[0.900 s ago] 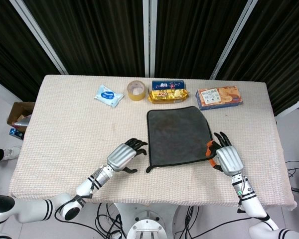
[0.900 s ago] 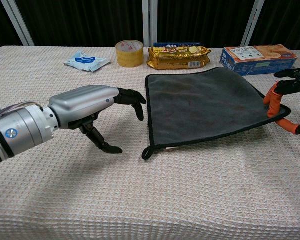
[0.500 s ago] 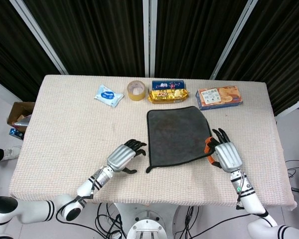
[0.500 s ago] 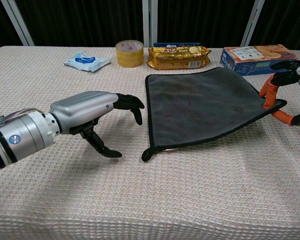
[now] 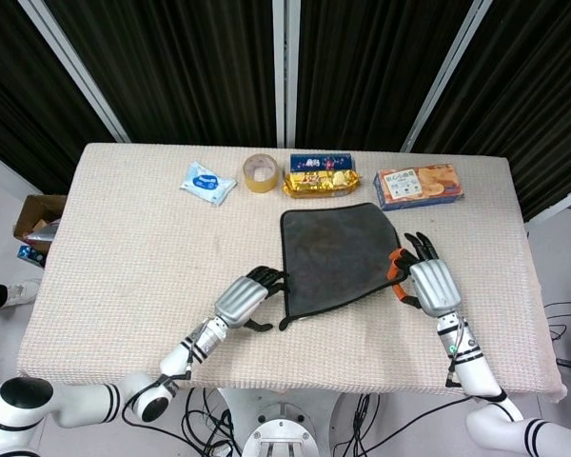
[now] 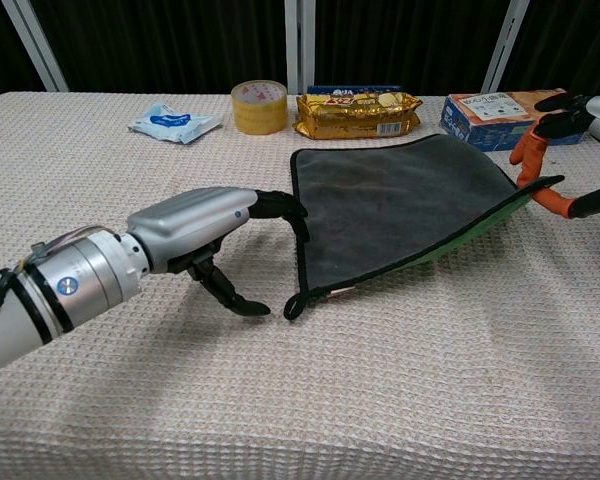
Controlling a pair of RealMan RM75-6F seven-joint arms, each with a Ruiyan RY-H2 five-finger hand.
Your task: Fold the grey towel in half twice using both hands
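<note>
Towel (image 5: 335, 257) not folded yet, both folds to go; right hand (image 5: 426, 283) pinches its lifted right corner; left hand (image 5: 243, 298) loosely spread at left edge, holding nothing.

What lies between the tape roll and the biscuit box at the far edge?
A gold snack pack lies between the tape roll and the biscuit box, seen in both views.

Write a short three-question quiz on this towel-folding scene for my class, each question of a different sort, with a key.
1. True or false: the right robot hand has raised one corner of the grey towel.
2. Which item stands left of the gold snack packet? A tape roll; B mug; C bottle.
3. Fill in: the left robot hand is at the towel's ___ edge.

Key: 1 true; 2 A; 3 left.
</note>
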